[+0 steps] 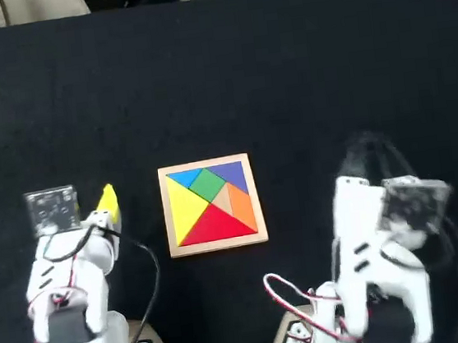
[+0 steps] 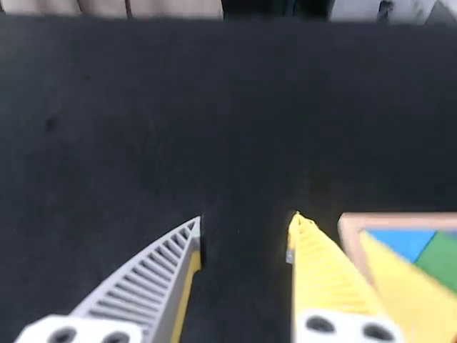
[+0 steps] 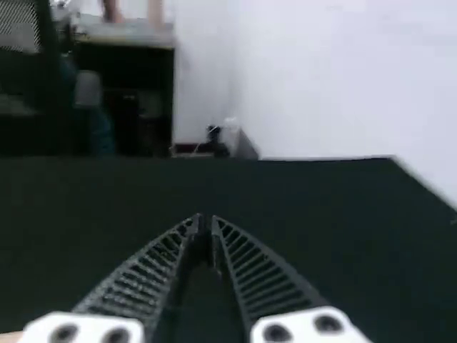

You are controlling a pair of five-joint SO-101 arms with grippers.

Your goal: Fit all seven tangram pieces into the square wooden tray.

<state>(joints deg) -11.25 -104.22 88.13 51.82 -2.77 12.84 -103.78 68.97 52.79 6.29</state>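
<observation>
Insp. note, remote station.

1. L gripper (image 2: 246, 223): fingers spread, nothing between them, bare black table (image 1: 284, 74) showing in the gap. One finger is grey, the other a yellow finger (image 2: 325, 271). Tips sit over the cloth; height above it, or contact w/ it, I cannot tell.

2. R gripper (image 3: 207, 223): dark fingers pressed together tip to tip, nothing pinched. It points out over the table toward the far edge.

3. Square wooden tray (image 1: 218, 245): flat on the table, on the outer side of the L gripper's yellow finger. It is near that finger but apart from it, w/ a strip of cloth between them in the high view. It lies between the two arms, closer to the L gripper, well apart from the R.

4. Contents, all seated inside the rim: yellow triangle (image 1: 184, 211) on the side nearest the L gripper, red triangle (image 1: 217, 222) beside it, orange piece (image 1: 242, 203) and tan piece (image 1: 225, 198) toward the R-arm side. Along the edge farthest from both grippers: light blue triangle (image 1: 184, 177), green square (image 1: 207, 184), dark blue triangle (image 1: 233, 173).

5. Neither gripper touches tray or pieces.
</observation>
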